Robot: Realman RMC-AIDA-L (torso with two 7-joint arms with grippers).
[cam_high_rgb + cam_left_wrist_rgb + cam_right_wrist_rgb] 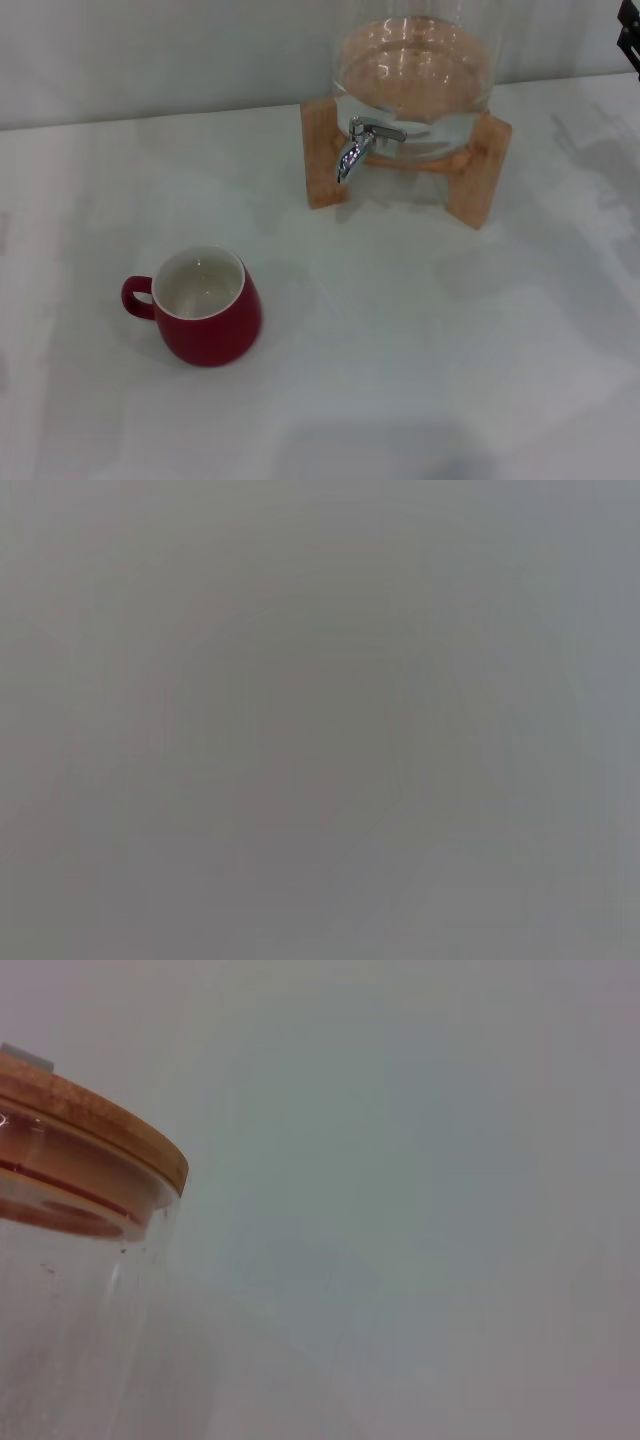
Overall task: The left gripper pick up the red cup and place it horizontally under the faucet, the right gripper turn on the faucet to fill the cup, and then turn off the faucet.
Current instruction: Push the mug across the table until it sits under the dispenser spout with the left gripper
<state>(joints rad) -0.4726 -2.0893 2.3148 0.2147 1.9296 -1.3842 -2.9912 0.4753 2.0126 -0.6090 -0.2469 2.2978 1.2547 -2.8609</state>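
The red cup [205,305] stands upright on the white table at the front left, its white inside showing and its handle pointing left. The chrome faucet [358,145] sticks out of the front of the clear glass jar [415,70], spout curved down, well behind and to the right of the cup. A small black part of my right gripper [630,38] shows at the head view's top right edge, right of the jar. My left gripper is out of view, and the left wrist view shows only plain grey.
The jar rests on a wooden stand [480,170] at the back of the table [420,340]. The right wrist view shows the jar's wooden lid [90,1120] and glass wall [70,1320] close by, before a pale wall.
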